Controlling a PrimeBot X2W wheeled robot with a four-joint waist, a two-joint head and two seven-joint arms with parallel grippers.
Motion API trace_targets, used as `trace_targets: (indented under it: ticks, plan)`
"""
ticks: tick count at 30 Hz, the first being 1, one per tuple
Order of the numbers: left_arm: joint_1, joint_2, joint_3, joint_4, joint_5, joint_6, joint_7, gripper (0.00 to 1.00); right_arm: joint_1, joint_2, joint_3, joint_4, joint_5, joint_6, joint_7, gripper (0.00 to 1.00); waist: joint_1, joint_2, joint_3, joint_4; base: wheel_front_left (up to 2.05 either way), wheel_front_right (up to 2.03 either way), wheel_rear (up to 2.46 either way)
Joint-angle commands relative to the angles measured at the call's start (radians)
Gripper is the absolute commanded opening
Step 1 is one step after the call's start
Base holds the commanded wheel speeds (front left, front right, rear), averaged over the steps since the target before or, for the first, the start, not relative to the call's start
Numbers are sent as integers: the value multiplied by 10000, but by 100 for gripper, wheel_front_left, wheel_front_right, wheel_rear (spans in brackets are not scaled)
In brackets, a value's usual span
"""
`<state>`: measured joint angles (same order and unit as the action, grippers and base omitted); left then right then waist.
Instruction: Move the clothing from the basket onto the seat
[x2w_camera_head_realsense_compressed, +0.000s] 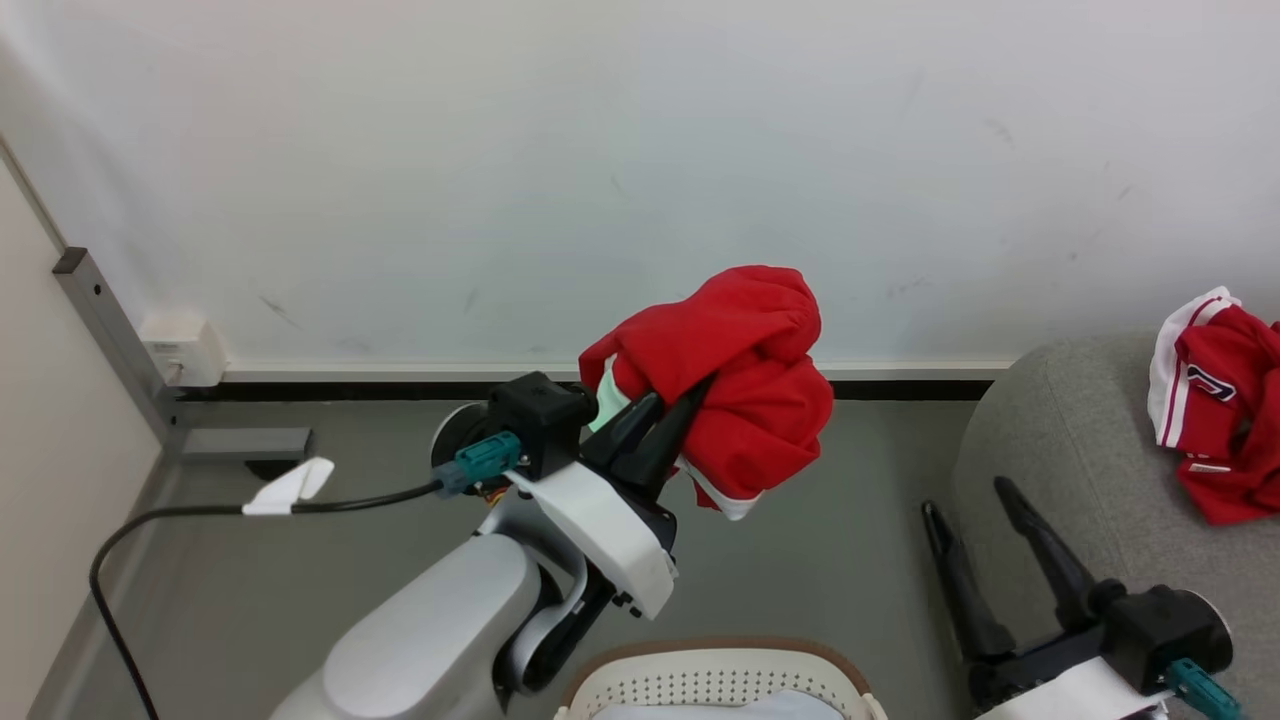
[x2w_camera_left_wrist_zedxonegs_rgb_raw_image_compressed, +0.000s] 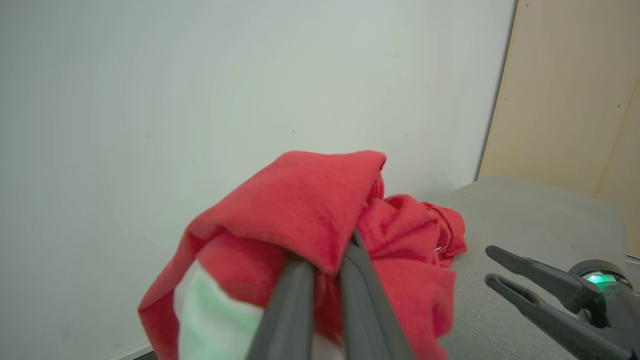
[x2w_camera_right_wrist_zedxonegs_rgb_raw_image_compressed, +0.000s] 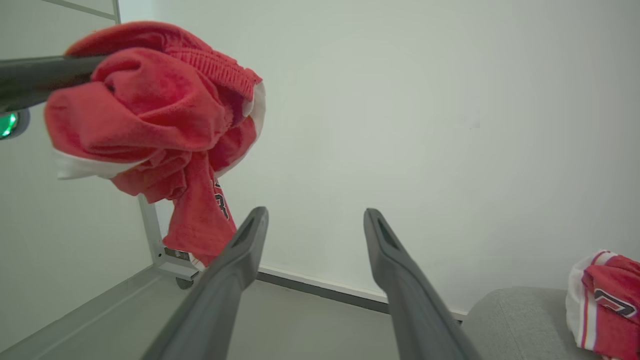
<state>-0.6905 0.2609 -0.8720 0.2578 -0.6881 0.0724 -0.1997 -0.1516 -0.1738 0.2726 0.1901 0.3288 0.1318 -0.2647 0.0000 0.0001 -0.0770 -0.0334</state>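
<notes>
Upper left: bunched red white-trimmed garment (x2w_camera_right_wrist_zedxonegs_rgb_raw_image_compressed: 150, 110) pinched by the left gripper (x2w_camera_right_wrist_zedxonegs_rgb_raw_image_compressed: 82, 71). Bottom centre: right gripper (x2w_camera_right_wrist_zedxonegs_rgb_raw_image_compressed: 316, 214), dark fingers spread apart. Lower right: red-white striped garment (x2w_camera_right_wrist_zedxonegs_rgb_raw_image_compressed: 607, 300) on light-grey fabric seat (x2w_camera_right_wrist_zedxonegs_rgb_raw_image_compressed: 520, 315).

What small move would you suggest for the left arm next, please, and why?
Probably hold the left gripper nearly still until the right one comes over and takes the garment from it. It is shut on the red garment, held over the floor beyond the basket; a second garment lies on the seat.

Basket (x2w_camera_head_realsense_compressed: 690, 688) nearest; held garment (x2w_camera_head_realsense_compressed: 740, 370) left of seat (x2w_camera_head_realsense_compressed: 1060, 460); second garment (x2w_camera_head_realsense_compressed: 1230, 420) on seat (right).
</notes>
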Motion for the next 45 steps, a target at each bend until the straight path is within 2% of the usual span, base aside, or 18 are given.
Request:
trace_targets:
  ticks: [1, 9, 15, 30, 37, 38, 39, 40, 41, 45]
  plan:
    - [117, 43, 8, -41, 10, 32, 32, 0, -144, -95, 85, 37, 79, -22, 8, 100, 0, -1, 14, 5, 0, 0, 0]
    - [131, -105, -267, -285, 47, -21, 212, 0, -971, -75, 1918, 858, 392, -22, 8, 100, 0, -1, 165, 201, 0, 0, 0]
    - [164, -314, -568, -318, 91, -120, 298, 0, -1953, 47, 2907, 1731, 712, -22, 9, 100, 0, -1, 186, 536, 0, 0, 0]
    - [224, -776, -1148, -483, -84, -405, 539, 0, -3799, 299, 4355, 4527, 1172, -22, 8, 100, 0, -1, 84, 1514, 0, 0, 0]
    - [284, -805, -1277, -607, -153, -449, 649, 0, -4111, 438, 4617, 4983, 1471, -23, 8, 100, 0, -1, 57, 1749, 0, 0, 0]
    - [293, -795, -1281, -613, -163, -444, 648, 0, -4138, 443, 4616, 5010, 1510, -23, 8, 90, 0, -1, 57, 1758, 0, 0, 0]
    - [300, -785, -1287, -623, -172, -436, 651, 0, -4159, 459, 4604, 5007, 1545, -23, 8, 51, 0, -1, 56, 1759, 0, 0, 0]
    - [310, -776, -1291, -633, -183, -424, 651, 0, -4173, 475, 4611, 4998, 1576, -23, 8, 17, 0, -1, 57, 1757, 0, 0, 0]
    - [320, -759, -1292, -638, -184, -411, 655, 0, -4177, 489, 4639, 4959, 1603, -23, 8, 0, 0, -1, 63, 1750, 0, 0, 0]
    - [356, -690, -1269, -647, -217, -363, 642, 0, -4054, 416, 4676, 4725, 1703, -23, 8, 0, 0, -1, 100, 1679, 0, 0, 0]
